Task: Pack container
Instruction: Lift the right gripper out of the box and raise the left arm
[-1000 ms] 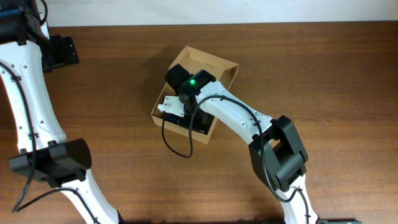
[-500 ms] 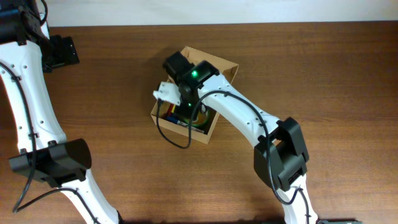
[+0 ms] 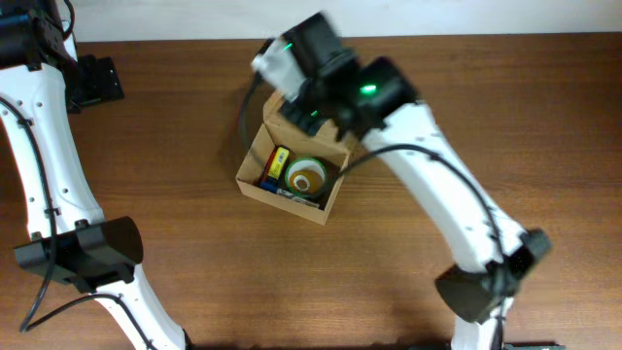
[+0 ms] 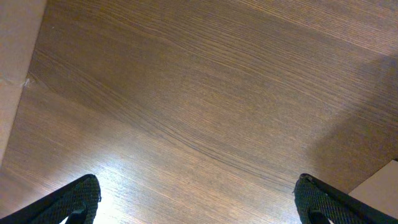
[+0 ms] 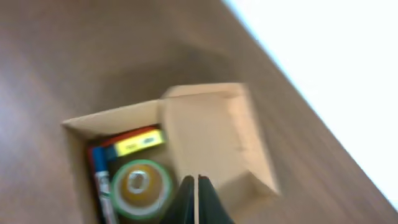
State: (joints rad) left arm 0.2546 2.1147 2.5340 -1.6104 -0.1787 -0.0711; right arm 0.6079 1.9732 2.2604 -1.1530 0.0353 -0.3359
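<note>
On my far left, the left gripper [image 4: 199,208] hangs over bare table [image 4: 205,93], jaws spread wide with nothing between them. The container [image 3: 292,203] sits mid-table with its lid flap [image 5: 208,134] open, a green-rimmed tape roll [image 3: 311,178] and a yellow-labelled item [image 3: 279,160] inside. At its twelve o'clock, blurred, the right gripper [image 5: 196,196] hovers, clenched on nothing.

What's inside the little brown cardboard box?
The tan cardboard box holds a green-rimmed tape roll, a yellow and red item beside it, and something blue. Anything underneath them is covered.
</note>
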